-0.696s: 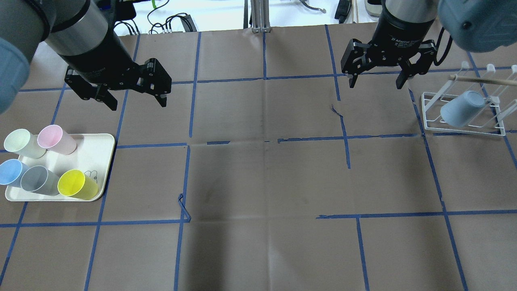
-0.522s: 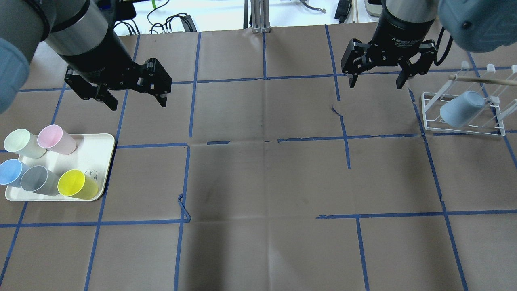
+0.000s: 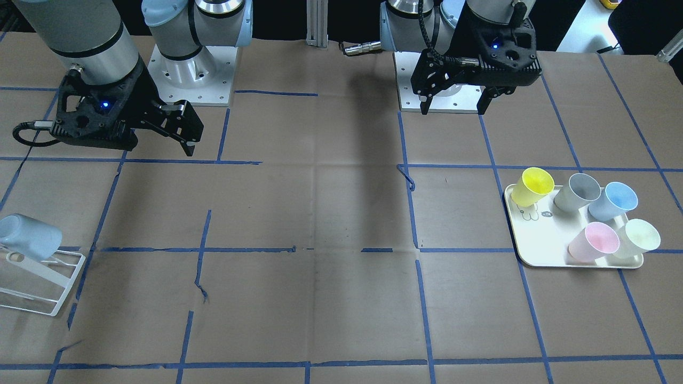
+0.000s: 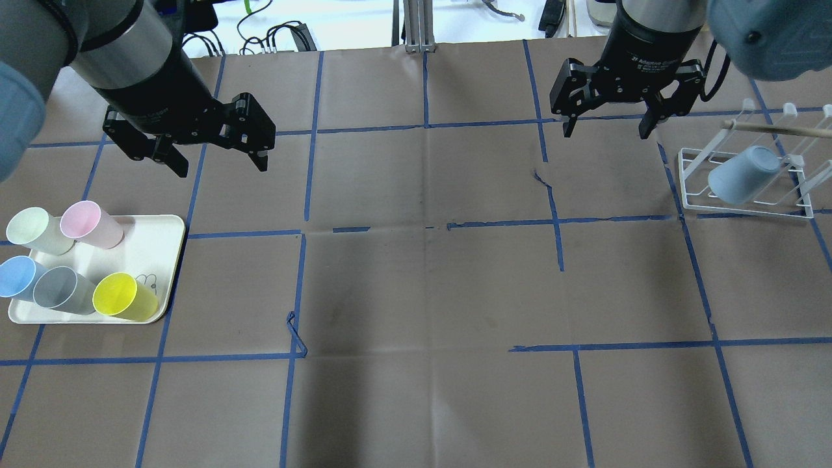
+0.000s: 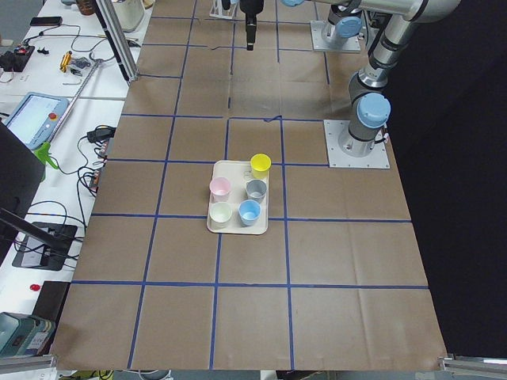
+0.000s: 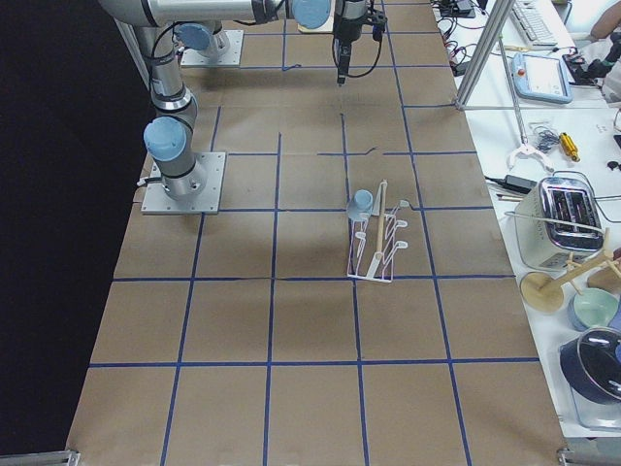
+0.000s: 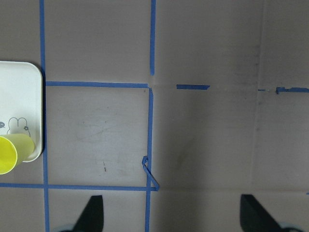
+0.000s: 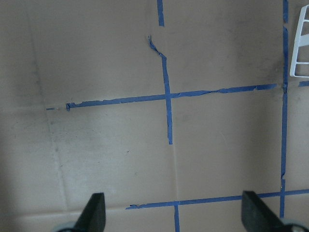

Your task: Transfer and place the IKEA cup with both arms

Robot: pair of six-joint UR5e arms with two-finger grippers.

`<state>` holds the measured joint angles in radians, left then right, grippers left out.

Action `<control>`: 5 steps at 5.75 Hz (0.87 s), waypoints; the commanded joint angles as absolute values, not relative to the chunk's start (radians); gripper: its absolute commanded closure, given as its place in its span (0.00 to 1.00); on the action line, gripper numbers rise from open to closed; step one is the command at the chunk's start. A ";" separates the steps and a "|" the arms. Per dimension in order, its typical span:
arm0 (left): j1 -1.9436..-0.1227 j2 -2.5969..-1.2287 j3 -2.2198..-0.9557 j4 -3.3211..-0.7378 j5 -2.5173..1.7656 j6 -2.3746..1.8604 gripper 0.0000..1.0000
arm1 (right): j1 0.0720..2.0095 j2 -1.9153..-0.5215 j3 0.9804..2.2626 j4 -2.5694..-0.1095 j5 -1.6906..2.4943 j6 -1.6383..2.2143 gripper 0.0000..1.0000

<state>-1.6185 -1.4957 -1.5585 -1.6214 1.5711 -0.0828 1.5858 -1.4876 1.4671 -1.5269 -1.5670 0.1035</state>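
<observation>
Overhead exterior view has the pale-blue IKEA cup [image 4: 744, 172] hung tilted on the white rack [image 4: 684, 175] at the right end of the desk [image 4: 422, 292], while left gripper [image 4: 221, 169] and right gripper [image 4: 606, 135] both hover spread and empty, so placing looks not yet begun and next calls for moving the right gripper to the cup.

Small pale-blue tapered plastic tumbler [image 4: 744, 174], no handle: sits tilted on the white wire rack [image 4: 684, 179], off the table, outer wall showing, inside hidden. Can't tell which peg it's on.

Right silver-grey jointed arm [image 4: 656, 32] w/ light-blue joint caps: its black two-finger hand [image 4: 606, 138] hangs above the table near the rack, fingers spread, empty.

Left arm [image 4: 130, 58], same build: its hand [image 4: 222, 170] is well apart from the rack, fingers spread, empty.
</observation>
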 commanded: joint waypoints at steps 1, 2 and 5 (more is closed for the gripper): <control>-1.618 -1.496 -1.559 -1.621 1.571 -0.083 0.01 | 1.519 -1.473 1.441 -1.532 -1.566 -0.013 0.00; -1.620 -1.496 -1.559 -1.621 1.571 -0.083 0.01 | 1.385 -1.465 1.440 -1.534 -1.562 -0.161 0.00; -1.618 -1.496 -1.560 -1.621 1.572 -0.083 0.01 | 1.061 -1.344 1.440 -1.649 -1.565 -0.639 0.00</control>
